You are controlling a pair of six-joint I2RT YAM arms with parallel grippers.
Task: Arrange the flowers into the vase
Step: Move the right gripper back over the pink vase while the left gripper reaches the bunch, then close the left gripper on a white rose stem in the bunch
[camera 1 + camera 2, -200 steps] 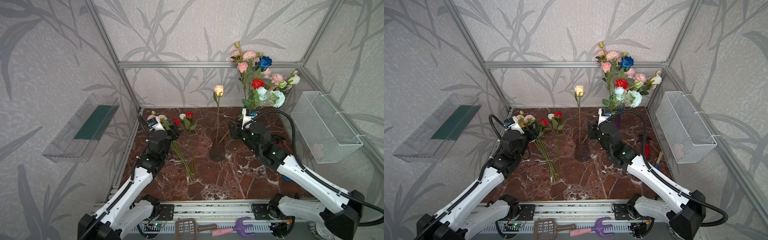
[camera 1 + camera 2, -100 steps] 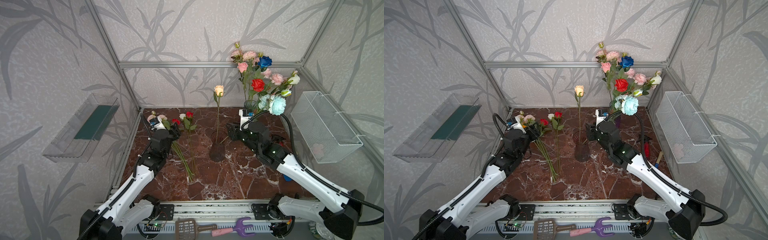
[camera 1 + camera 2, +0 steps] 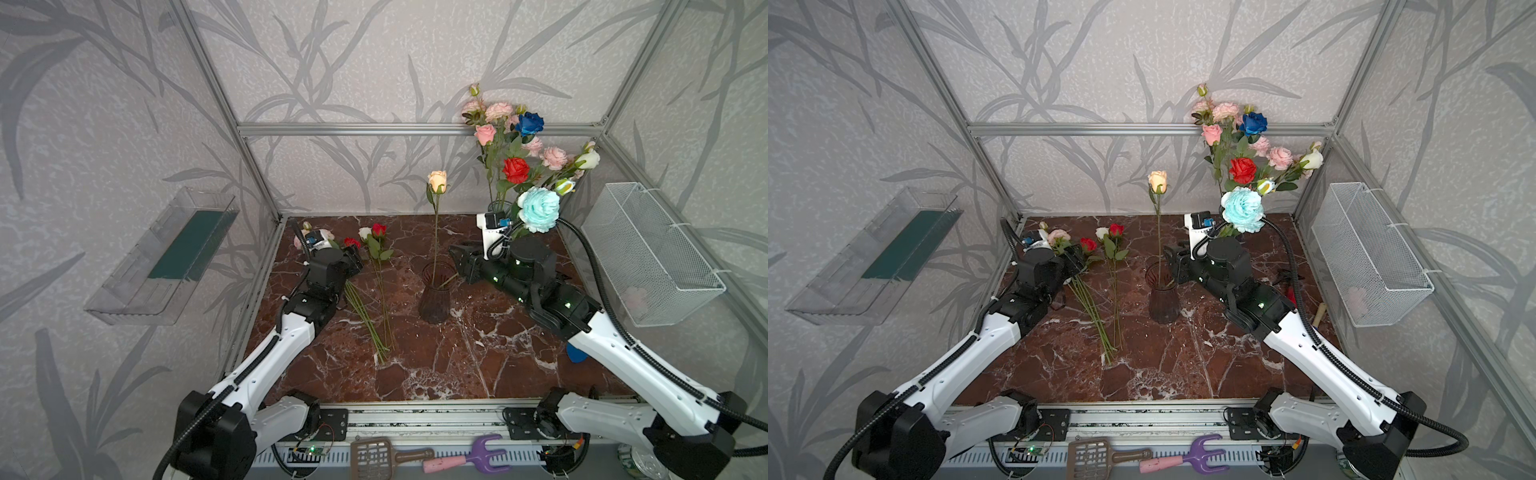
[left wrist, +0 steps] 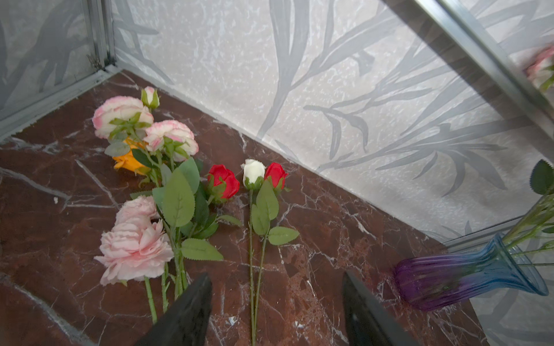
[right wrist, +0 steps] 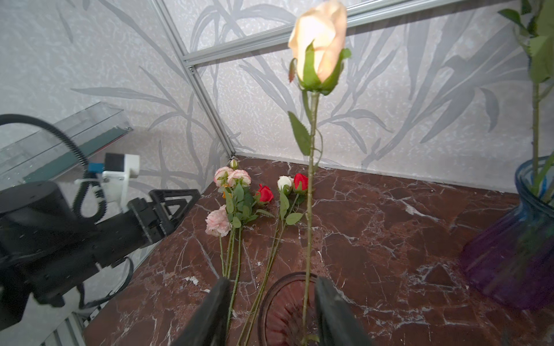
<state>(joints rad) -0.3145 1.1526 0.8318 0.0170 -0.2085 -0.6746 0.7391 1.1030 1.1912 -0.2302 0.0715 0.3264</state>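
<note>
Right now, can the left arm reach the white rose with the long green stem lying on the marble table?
Probably yes. The left gripper hangs open well above the table, to the left of the stem of the white rose, and nothing covers it. A red rose lies close alongside and might get caught too.

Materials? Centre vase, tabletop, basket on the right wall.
Centre vase: looks like dark tinted glass, ribbed and glossy; the rose stem shows through its wall.
Tabletop: polished reddish-brown marble look with white veins; could be a printed sheet.
Basket: white-coated wire mesh, see-through.
</note>
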